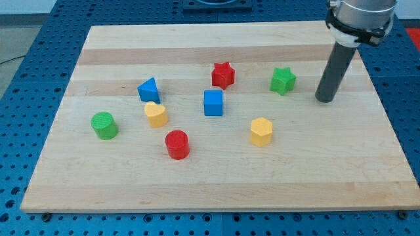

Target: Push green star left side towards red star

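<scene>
Green star [283,80] sits just left of my tip [324,100], with the red star [223,75] farther left; the end effector, a bare rod, grips nothing.

Looks like a robotics lab/test bench: pale wood table [230,190] sits on a blue perforated metal base w/ regular hole grid [26,46], industrial arm w/ dark rod [335,69] overhead, small plastic blocks laid out as test pieces.
</scene>
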You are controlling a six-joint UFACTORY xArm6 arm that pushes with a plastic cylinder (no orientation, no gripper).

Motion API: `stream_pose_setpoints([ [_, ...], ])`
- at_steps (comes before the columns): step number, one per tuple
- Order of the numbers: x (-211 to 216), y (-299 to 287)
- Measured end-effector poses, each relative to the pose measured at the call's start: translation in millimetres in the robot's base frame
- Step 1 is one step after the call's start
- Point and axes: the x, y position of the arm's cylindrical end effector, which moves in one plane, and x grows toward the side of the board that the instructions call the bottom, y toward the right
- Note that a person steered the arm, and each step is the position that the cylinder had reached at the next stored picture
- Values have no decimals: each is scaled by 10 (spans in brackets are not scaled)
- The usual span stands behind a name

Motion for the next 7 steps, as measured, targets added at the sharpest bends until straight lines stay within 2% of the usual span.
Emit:
stream_pose_setpoints([
  [2, -410, -153],
  [4, -379, -729],
  [6, -19, -566],
  [7, -24, -619],
])
